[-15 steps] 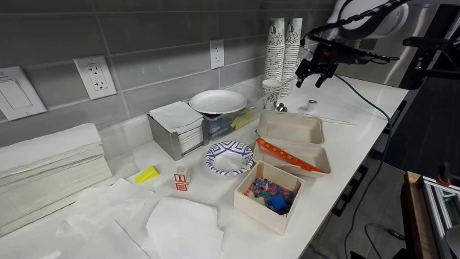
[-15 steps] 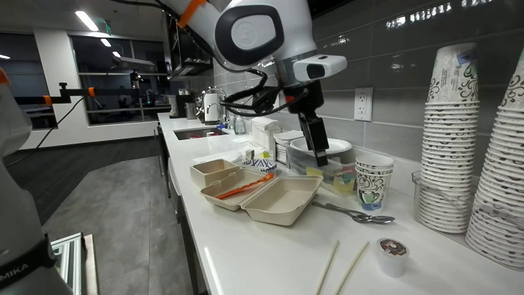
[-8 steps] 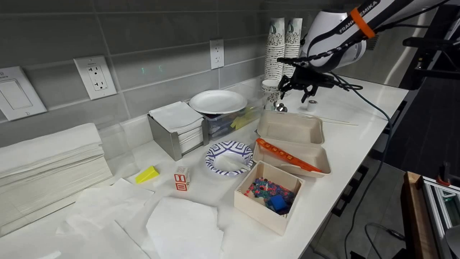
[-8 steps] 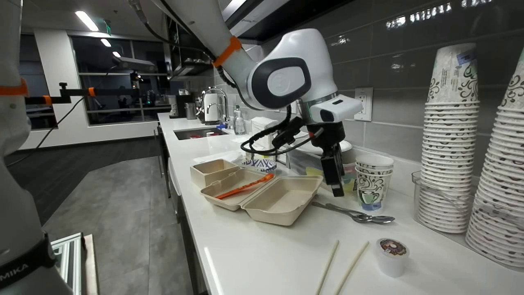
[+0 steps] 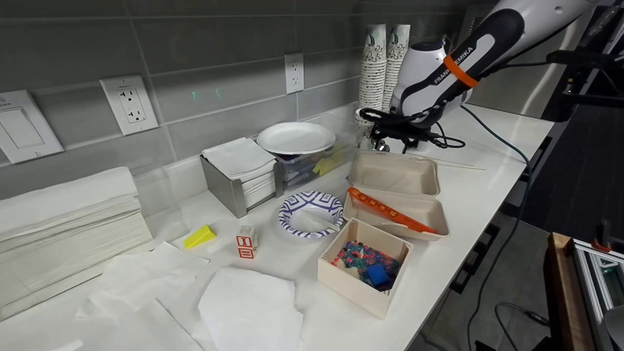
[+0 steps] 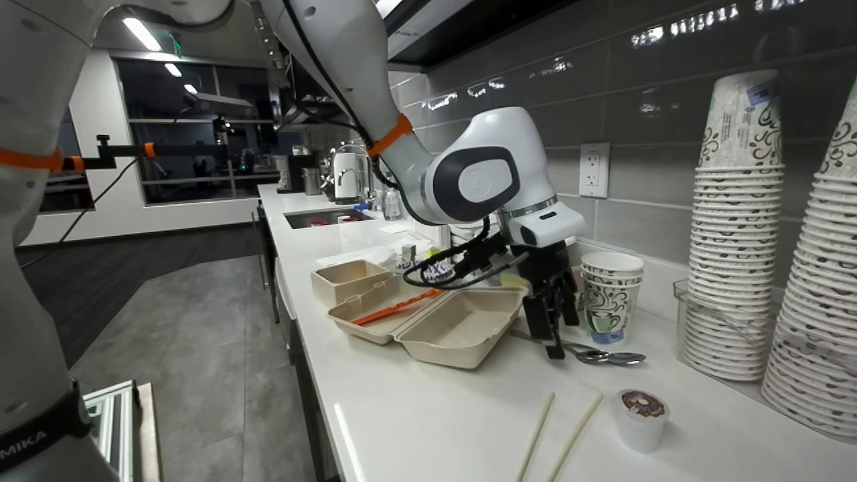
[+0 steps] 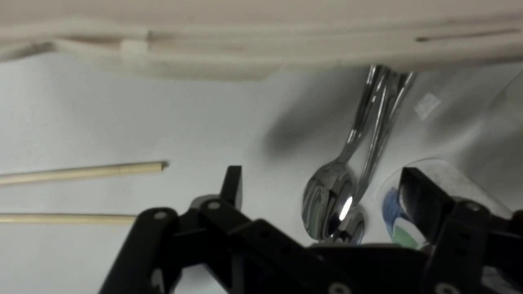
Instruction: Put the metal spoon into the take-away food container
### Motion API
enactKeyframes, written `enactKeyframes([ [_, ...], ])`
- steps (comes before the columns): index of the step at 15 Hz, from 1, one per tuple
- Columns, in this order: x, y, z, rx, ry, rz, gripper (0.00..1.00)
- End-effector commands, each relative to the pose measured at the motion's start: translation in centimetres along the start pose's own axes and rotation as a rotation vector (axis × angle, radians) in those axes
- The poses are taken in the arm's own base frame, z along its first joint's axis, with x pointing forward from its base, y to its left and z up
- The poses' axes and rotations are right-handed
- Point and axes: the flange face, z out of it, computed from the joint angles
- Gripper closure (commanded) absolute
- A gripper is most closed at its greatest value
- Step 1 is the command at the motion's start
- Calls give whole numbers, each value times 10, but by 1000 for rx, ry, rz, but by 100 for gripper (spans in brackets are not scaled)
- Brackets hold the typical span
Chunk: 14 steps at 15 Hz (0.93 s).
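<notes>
- Gripper (image 7: pixel 322 183): black, pointed downward over the white counter (image 6: pixel 428 408), right of centre in an exterior view. From where I stand the fingertips are near the surface; contact cannot be determined.
- Fingers (image 7: pixel 233 183): released and wide apart, one near the middle and one toward the right of the wrist view.
- Metal spoons (image 7: pixel 333 179): two units, lying together on the counter, right of centre in the wrist view, within the span between the fingers as seen there. I cannot tell which one the task names.
- Take-away food container (image 6: pixel 462 328): tan, flap folded back, at the centre of an exterior view. The spoons lie outside it, handle ends just beside its wall.
- Orange strip (image 5: pixel 385 209): rests diagonally across one half of the container.
- Square box (image 5: pixel 351 287): pale, beside the container, lower centre of an exterior view; holds small coloured pieces and a blue block (image 5: pixel 378 275).
- Paper cups (image 6: pixel 606 301): short nested stack, near the spoons, right side of the frame.
- Pale sticks (image 7: pixel 81 173): two, at the left of the wrist view.
- White pod (image 6: pixel 641 425): lower right of an exterior view, printed top facing up.
</notes>
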Motion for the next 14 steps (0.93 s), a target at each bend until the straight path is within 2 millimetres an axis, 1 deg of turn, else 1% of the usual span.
enactKeyframes([
  [1, -4, -13, 14, -29, 34, 4, 16],
  [2, -6, -15, 16, -34, 37, 0, 22],
  [3, -7, -17, 18, -38, 40, -3, 35],
  [4, -7, -18, 20, -42, 42, -6, 43],
  [6, -9, -20, 21, -50, 42, -15, 50],
  [7, -10, -20, 21, -51, 42, -21, 58],
  [8, -9, -22, 19, -48, 43, -24, 63],
  [10, -10, -23, 17, -49, 43, -35, 69],
  [12, -11, -21, 16, -56, 38, -44, 68],
  [13, -11, -20, 17, -63, 34, -48, 71],
  [14, -10, -19, 17, -65, 35, -53, 71],
])
